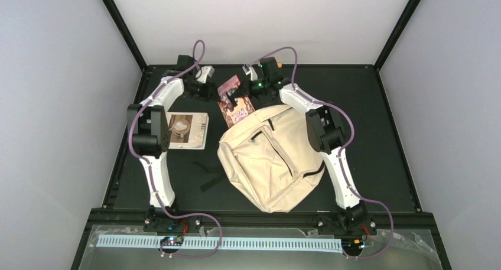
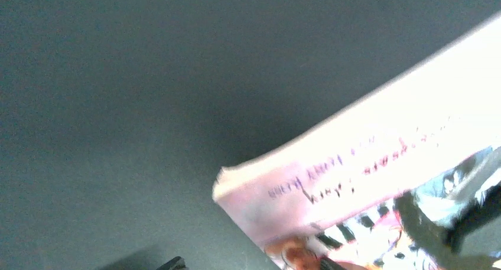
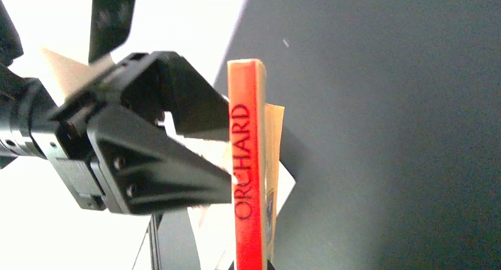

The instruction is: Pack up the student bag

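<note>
Black table: book stands at bag's far end, right gripper clenched against it; left gripper state unclear.

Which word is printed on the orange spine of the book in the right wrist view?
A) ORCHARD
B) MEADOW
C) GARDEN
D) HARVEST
A: the orange spine carries the dark letters ORCHARD along its length, sharp enough to read in the right wrist view.
</note>
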`<action>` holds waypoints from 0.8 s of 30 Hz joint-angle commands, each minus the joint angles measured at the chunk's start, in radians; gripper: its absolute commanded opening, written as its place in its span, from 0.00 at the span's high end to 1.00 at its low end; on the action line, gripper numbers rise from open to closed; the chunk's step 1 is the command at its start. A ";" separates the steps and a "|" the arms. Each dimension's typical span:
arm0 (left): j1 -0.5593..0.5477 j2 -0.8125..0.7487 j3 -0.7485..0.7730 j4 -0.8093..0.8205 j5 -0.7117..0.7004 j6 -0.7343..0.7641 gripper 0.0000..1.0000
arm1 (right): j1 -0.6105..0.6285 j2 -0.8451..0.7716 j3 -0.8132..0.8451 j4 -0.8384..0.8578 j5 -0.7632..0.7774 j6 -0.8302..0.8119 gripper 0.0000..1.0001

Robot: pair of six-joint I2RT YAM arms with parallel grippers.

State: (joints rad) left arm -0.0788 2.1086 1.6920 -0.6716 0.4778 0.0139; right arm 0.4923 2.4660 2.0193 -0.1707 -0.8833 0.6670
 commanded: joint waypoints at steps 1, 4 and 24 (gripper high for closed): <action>-0.001 -0.152 0.009 0.023 -0.018 0.066 0.35 | -0.001 -0.164 0.148 0.037 0.068 -0.030 0.99; -0.004 -0.244 0.006 0.037 -0.004 0.098 0.25 | -0.029 -0.261 0.185 0.051 0.168 -0.064 0.99; -0.589 -0.203 0.165 -0.149 0.228 0.736 0.04 | -0.331 -1.387 -0.978 -0.074 0.540 -0.396 0.99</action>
State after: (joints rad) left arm -0.6216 1.8122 1.7485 -0.7925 0.6544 0.6327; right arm 0.1673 1.2301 1.1496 -0.1356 -0.4076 0.3920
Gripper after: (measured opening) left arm 0.956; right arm 0.031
